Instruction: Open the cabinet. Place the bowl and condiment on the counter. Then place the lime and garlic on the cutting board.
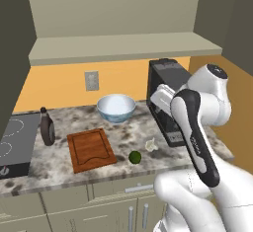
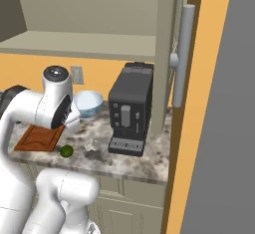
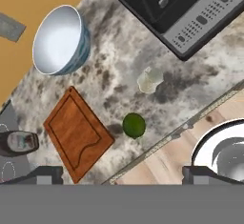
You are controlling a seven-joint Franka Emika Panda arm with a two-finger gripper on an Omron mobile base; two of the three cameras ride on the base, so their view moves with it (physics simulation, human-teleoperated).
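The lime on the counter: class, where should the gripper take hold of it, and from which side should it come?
Probably from straight above, fingers closing across the widest part of the lime. It is round and sits free on the counter, apart from the cutting board and the garlic, so both sides are clear.

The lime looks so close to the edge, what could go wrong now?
The lime sits near the counter edge; a nudge from the open hand might roll it off. The garlic lies close to the coffee machine, so the fingers may bump that. Both must land on the cutting board.
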